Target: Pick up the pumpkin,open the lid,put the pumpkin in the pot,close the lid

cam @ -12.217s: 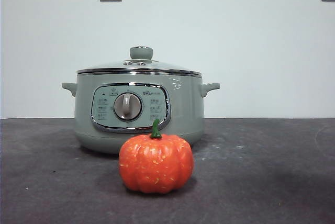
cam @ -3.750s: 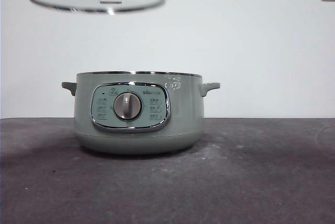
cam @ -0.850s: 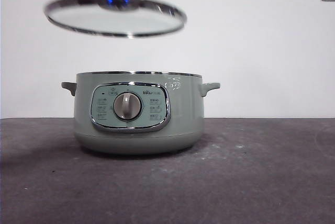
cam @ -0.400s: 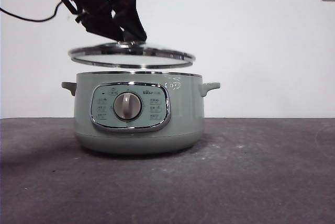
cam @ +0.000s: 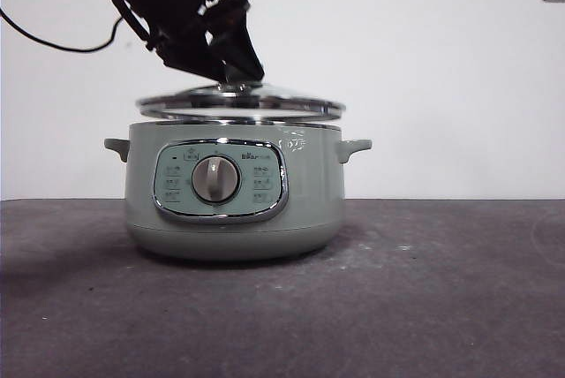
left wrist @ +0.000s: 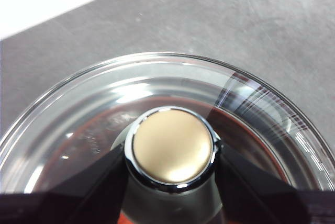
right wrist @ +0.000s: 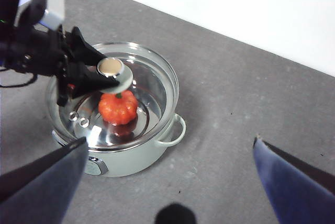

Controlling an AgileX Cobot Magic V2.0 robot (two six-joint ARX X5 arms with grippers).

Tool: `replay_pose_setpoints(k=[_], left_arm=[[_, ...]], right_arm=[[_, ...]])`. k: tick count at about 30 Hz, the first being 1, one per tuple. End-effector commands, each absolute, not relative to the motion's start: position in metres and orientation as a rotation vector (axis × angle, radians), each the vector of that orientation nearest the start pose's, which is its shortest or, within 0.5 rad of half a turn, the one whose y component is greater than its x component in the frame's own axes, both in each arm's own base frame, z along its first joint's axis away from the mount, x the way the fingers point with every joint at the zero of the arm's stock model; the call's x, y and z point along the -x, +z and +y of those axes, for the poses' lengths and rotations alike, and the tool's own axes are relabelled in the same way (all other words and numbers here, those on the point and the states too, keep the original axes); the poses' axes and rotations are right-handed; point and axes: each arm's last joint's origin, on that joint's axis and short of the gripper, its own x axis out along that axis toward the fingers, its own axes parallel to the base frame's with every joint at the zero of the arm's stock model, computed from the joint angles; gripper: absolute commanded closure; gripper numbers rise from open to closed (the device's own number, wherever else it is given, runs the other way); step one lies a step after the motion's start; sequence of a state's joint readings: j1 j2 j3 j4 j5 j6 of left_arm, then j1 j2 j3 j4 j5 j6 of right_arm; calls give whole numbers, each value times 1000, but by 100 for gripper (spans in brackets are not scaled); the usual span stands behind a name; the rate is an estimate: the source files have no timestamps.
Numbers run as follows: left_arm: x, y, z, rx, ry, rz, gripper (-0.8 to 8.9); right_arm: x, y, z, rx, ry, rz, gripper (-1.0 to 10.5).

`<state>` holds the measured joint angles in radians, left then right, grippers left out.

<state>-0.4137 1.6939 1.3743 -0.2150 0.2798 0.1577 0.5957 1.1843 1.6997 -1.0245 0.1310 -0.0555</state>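
The left gripper [cam: 231,76] has its two black fingers [left wrist: 89,190] clamped on either side of the sage-green knob [left wrist: 172,148] of the round clear glass lid with the shiny metal rim [cam: 240,101]. Below the fingers, the lid sits over the mouth of the wide pale sage-green electric cooker pot [cam: 234,188]; from the front it looks slightly tilted and may not be fully seated, though the narrow gap is hard to judge. The small ribbed orange-red toy pumpkin with a green stem [right wrist: 118,107] lies inside the pot, seen through the glass directly beneath the gripped knob. The right gripper [right wrist: 170,182] hangs high above the dark grey table [cam: 441,290], well apart from the pot, its fingers spread wide and holding nothing.
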Motion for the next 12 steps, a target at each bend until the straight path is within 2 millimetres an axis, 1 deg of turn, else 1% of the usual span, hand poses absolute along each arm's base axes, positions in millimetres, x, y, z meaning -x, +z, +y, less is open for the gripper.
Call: replay_pose_setpoints(k=[1, 12], left_arm=[[-355, 296, -166, -197, -714, 459, 822], [-355, 292, -165, -209, -688, 494, 822]], right_arm=[[-158, 474, 103, 223, 468, 466, 350], [-158, 474, 103, 224, 467, 470, 350]])
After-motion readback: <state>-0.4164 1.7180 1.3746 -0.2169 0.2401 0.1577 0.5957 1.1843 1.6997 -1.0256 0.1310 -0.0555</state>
